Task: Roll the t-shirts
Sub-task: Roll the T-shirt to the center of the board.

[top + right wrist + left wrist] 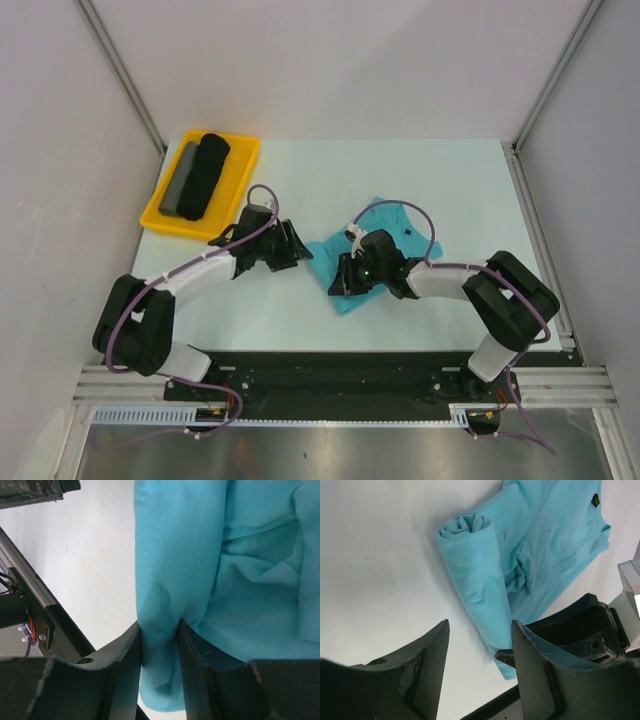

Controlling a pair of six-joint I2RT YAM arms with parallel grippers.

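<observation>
Rolling step in hand: t-shirt (555, 540) partly rolled. Right tool (159, 632) pinches roll (475, 575) at near end. Left tool (479, 632) spread, empty, beside far-left end. Next: left tool grips, both turn roll evenly toward far right.

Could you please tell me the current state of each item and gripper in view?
t-shirt: partly rolled from one end, neck end lying flat.
left gripper: open, holding nothing.
right gripper: shut on the t-shirt's rolled part.
black roll: fully rolled, lying in the yellow tray.
grey roll: fully rolled, beside the black roll in the tray.
</observation>
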